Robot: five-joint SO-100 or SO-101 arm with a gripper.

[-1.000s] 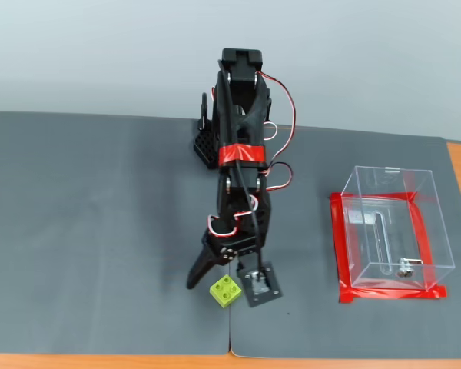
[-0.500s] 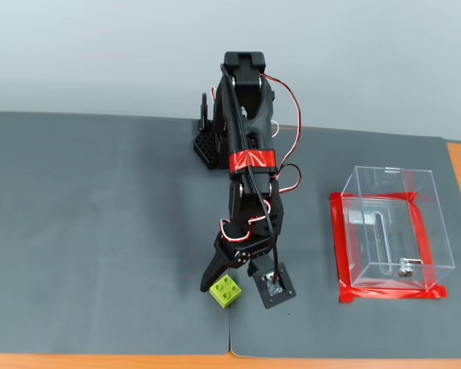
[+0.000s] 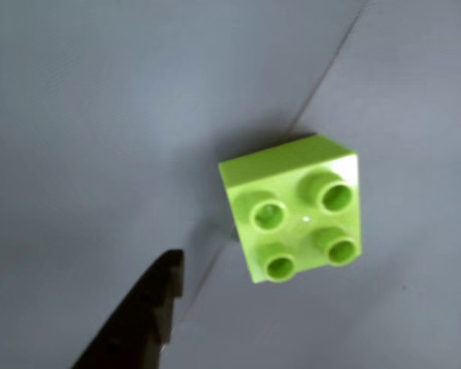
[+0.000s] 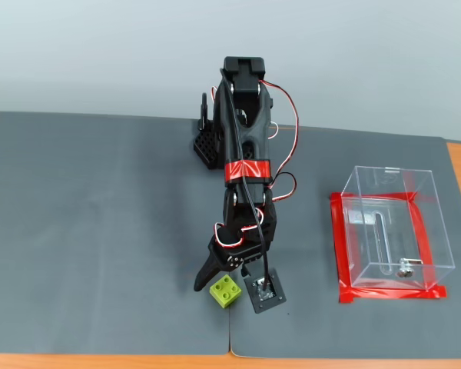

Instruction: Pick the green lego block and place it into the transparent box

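- The green lego block point(image 4: 225, 290) is seen lying studs-up on the dark grey mat point(image 4: 100, 231) that covers the counter, just beside the seam between the two mat pieces, near the front edge in the fixed view.
- The tool point(image 4: 229, 288) is held open directly above the block, nothing being gripped; one black finger point(image 3: 138, 315) is seen at the lower left of the wrist view, clear of the block point(image 3: 296, 219), and only a sliver of the other shows at the right edge.
- In the wrist view the block is seen turned at a slight angle and closer to the left finger than to the right side of the gap.
- The step in hand is judged to be the final descent and closing on the block.
- To do it well, the tool is best centred so that both fingers are brought against opposite flat sides, not against corners.
- The fingers should be lowered below the studs before closing, so the block is not squeezed out or tipped.
- The transparent box point(image 4: 392, 231), edged with red tape point(image 4: 341, 254), stands well apart to the right in the fixed view and is empty of the block.
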